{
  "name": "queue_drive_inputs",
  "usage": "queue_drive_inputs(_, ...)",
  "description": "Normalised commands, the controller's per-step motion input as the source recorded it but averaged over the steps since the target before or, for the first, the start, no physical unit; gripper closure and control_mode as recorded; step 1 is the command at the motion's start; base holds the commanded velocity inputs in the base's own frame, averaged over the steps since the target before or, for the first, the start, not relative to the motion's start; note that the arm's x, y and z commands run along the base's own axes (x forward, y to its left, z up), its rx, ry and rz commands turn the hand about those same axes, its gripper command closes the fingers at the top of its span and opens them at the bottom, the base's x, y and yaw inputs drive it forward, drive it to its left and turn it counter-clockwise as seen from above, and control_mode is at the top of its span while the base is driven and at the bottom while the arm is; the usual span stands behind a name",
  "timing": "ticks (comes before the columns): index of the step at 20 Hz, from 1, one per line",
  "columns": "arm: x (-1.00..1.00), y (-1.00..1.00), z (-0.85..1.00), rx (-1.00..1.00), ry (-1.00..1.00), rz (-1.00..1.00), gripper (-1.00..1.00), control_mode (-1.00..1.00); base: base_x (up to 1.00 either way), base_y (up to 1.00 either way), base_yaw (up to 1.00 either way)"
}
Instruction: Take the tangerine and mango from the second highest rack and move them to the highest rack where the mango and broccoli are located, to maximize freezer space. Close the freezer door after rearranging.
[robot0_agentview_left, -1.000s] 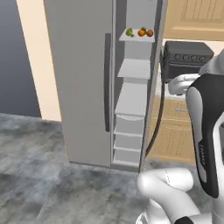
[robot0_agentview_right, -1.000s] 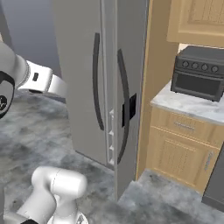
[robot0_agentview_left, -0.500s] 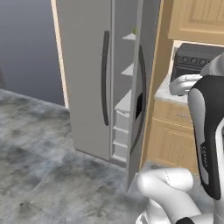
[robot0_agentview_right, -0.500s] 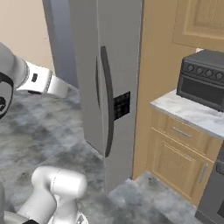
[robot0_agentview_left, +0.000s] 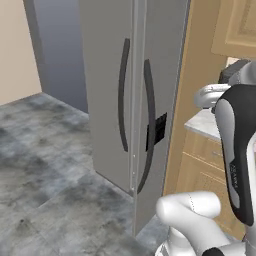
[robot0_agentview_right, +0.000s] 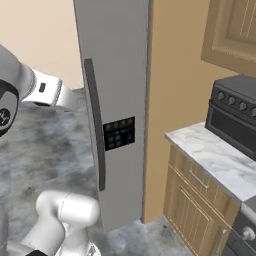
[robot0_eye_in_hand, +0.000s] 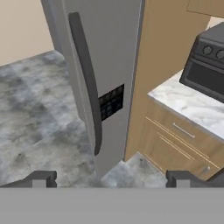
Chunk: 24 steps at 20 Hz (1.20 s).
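The hand (robot0_eye_in_hand: 107, 179) was seen spread wide with nothing between its fingertips (robot0_eye_in_hand: 41, 178), raised over the mottled grey floor (robot0_eye_in_hand: 39, 113). Beyond it, the freezer (robot0_agentview_left: 135, 75) was found with the left door standing shut and the right door still ajar. The shut door (robot0_agentview_left: 107, 90), plain with a dark curved handle (robot0_agentview_left: 122, 95), was placed left of the dispenser door (robot0_eye_in_hand: 109, 65). At the far right, a dark oven (robot0_agentview_right: 234, 117) was set on the marble surface (robot0_agentview_right: 215, 160) above wooden cabinets (robot0_agentview_right: 195, 205).
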Motion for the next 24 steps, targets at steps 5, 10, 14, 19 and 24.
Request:
queue_drive_inputs(5, 0.0, 0.0, 0.0, 0.0, 0.0, 0.0, -1.0, 1.0, -0.03, -0.49, 0.34)
queue_drive_inputs(10, 0.0, 0.0, 0.0, 0.0, 0.0, 0.0, -1.0, 1.0, 0.05, -0.15, 0.05)
queue_drive_inputs(14, 0.0, 0.0, 0.0, 0.0, 0.0, 0.0, -1.0, 1.0, 0.07, -0.07, 0.0)
queue_drive_inputs(19, 0.07, 0.0, -0.08, 0.0, 0.0, 0.0, -1.0, 1.0, 0.04, -0.01, 0.0)
queue_drive_inputs(24, 0.06, -0.04, 0.0, 0.0, 0.03, 0.0, -1.0, -1.0, 0.08, -0.15, 0.0)
